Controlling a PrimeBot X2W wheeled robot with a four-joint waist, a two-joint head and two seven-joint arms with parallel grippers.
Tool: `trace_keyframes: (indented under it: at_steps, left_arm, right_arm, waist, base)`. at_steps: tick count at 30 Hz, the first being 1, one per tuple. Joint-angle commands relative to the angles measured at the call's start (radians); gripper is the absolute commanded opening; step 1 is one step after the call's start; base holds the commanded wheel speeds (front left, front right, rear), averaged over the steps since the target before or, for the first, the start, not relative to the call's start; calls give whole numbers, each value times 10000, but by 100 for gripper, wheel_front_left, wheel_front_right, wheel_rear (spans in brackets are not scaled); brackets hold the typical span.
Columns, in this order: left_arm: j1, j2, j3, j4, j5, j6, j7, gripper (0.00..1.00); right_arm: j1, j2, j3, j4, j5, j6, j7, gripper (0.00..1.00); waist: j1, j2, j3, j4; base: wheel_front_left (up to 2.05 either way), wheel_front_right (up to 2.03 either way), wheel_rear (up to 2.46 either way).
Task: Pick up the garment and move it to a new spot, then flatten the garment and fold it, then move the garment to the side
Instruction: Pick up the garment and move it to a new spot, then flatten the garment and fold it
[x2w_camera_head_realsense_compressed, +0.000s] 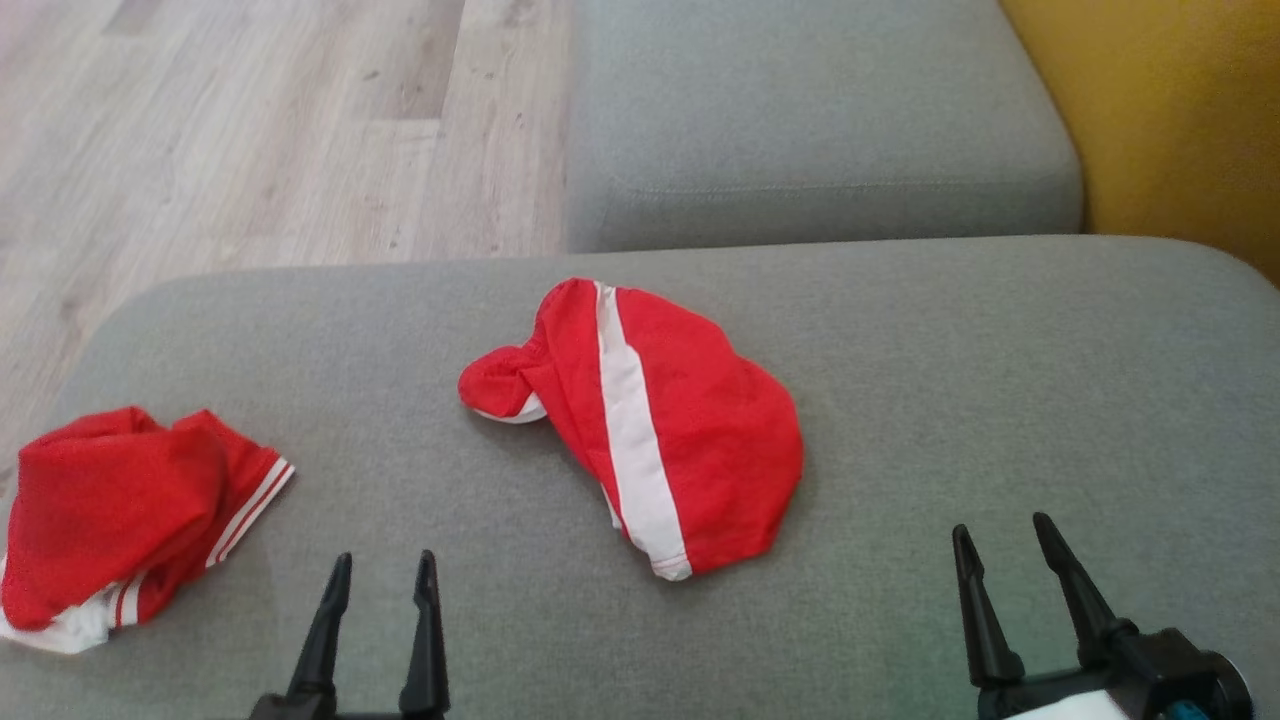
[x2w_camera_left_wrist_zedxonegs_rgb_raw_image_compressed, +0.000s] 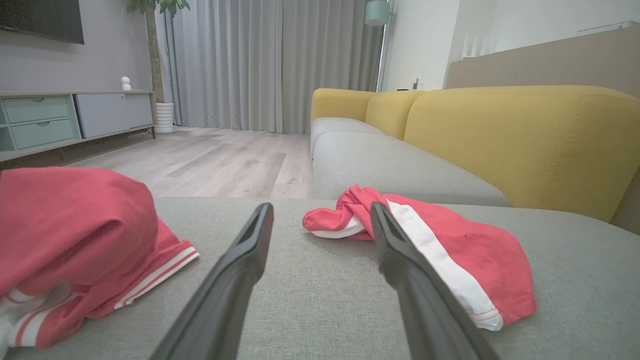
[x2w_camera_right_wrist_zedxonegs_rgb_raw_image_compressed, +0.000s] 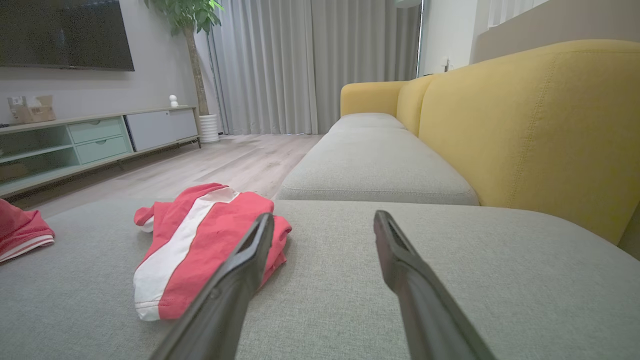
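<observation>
A red garment with a broad white stripe (x2w_camera_head_realsense_compressed: 690, 420) lies bunched in the middle of the grey seat cushion (x2w_camera_head_realsense_compressed: 1000, 400); it also appears in the left wrist view (x2w_camera_left_wrist_zedxonegs_rgb_raw_image_compressed: 450, 250) and the right wrist view (x2w_camera_right_wrist_zedxonegs_rgb_raw_image_compressed: 200, 235). My left gripper (x2w_camera_head_realsense_compressed: 385, 555) hovers open near the front edge, to the left of and short of this garment, with nothing between its fingers (x2w_camera_left_wrist_zedxonegs_rgb_raw_image_compressed: 321, 205). My right gripper (x2w_camera_head_realsense_compressed: 1001, 522) is open as well, off to the garment's right and apart from it (x2w_camera_right_wrist_zedxonegs_rgb_raw_image_compressed: 323, 214). A second red garment with thin white stripes (x2w_camera_head_realsense_compressed: 110, 500) sits crumpled at the cushion's left end.
Behind the cushion lies another grey seat cushion (x2w_camera_head_realsense_compressed: 800, 110), with the yellow backrest (x2w_camera_head_realsense_compressed: 1180, 100) along the right. Wooden floor (x2w_camera_head_realsense_compressed: 250, 130) begins beyond the cushion's far left edge. A low TV cabinet (x2w_camera_right_wrist_zedxonegs_rgb_raw_image_compressed: 100, 140) and curtains (x2w_camera_right_wrist_zedxonegs_rgb_raw_image_compressed: 280, 65) stand far across the room.
</observation>
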Motion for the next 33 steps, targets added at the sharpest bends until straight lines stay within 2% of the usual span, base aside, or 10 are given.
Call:
trace_keyframes:
  at_steps: [1,15,29,33]
  left_arm:
    - [-344,-116,438,-288,115,-56,-97,100]
    - [-184,-214,577,69,292,-242,-97,100]
    - [-252,-222,367,209,92,-45,-97,100]
    - [-323,-222,93,382,-189,-153,-97,100]
  right_arm:
    - [-325,-71,276,-308,80,35,-26,100]
    - [-189,-71,318,-27,175,35,-26,100]
    - [-213,-70,297,30,159,35,-26,100]
    - [-236,-70,379,-1,96,35,-26,100]
  waist:
    - [1,0,-120,-109]
    - [1,0,-402,-270]
    - [1,0,-377,-207]
    - [1,0,-227,-274]
  base:
    - [0,0,0]
    - [0,0,0]
    - [0,0,0]
    - [0,0,0]
